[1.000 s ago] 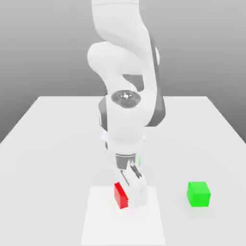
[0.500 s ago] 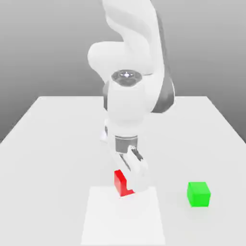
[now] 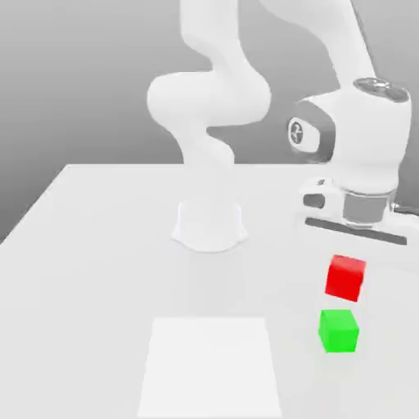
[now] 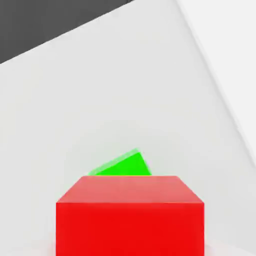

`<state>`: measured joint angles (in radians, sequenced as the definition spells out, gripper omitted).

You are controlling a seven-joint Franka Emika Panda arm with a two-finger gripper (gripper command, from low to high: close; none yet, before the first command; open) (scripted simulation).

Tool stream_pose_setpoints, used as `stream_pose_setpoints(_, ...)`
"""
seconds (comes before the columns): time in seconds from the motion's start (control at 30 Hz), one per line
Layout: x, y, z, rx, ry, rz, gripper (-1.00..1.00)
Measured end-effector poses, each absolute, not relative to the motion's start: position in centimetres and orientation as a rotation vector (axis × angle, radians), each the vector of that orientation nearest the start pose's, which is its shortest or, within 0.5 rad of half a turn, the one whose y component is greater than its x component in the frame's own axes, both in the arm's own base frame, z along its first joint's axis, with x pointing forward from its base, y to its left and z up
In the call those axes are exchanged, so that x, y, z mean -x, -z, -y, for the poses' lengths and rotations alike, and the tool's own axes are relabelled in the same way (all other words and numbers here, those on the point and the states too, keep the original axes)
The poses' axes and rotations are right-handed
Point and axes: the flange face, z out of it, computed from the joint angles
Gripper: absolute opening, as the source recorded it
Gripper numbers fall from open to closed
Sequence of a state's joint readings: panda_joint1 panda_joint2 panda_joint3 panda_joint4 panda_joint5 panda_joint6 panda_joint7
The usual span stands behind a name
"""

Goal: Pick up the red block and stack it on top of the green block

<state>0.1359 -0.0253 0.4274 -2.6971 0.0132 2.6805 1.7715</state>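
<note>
The arm stands over the side of the table point(image 3: 98, 245) toward the exterior view's right, its hand pointing down above the two cubes. The red block point(image 3: 345, 277) hangs clear of the table surface, directly under the hand and just above the green block point(image 3: 338, 331), with a narrow gap visible between them; the two do not touch. The red block sits slightly toward the exterior view's right of the green one, so they are not squarely aligned. The gripper point(image 3: 347, 266) is clenched on the red block, though its fingers are hard to make out in the exterior view: they blend into the pale hand and the white table behind, and the contact points on the cube's sides cannot be distinguished. In the hand view the red block point(image 4: 130, 215) occupies the near foreground, its lower portion cut off by the frame edge, and it hides most of the green block point(image 4: 124, 165), of which one corner and part of the top face show beyond the red top edge. The green block rests on the table, appearing turned at an angle relative to the red one in the hand view. A paler square patch point(image 3: 211, 366) lies on the table toward the exterior view's left of the green block, its near edge cut off by the frame. The arm's upper links run out of the frame at the top.
</note>
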Motion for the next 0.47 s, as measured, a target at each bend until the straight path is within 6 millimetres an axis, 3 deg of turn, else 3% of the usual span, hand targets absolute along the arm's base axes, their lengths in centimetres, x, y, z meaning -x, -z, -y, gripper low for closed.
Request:
stream_pose_setpoints(0.37,-34.6,-18.5,-21.9,2.577,0.006,-1.791,-1.0)
stream_pose_setpoints(0.4,-34.5,-18.1,-21.9,2.578,0.003,-1.791,1.0)
stream_pose_setpoints(0.47,-34.5,-18.1,-21.9,2.578,0.003,-1.79,1.0)
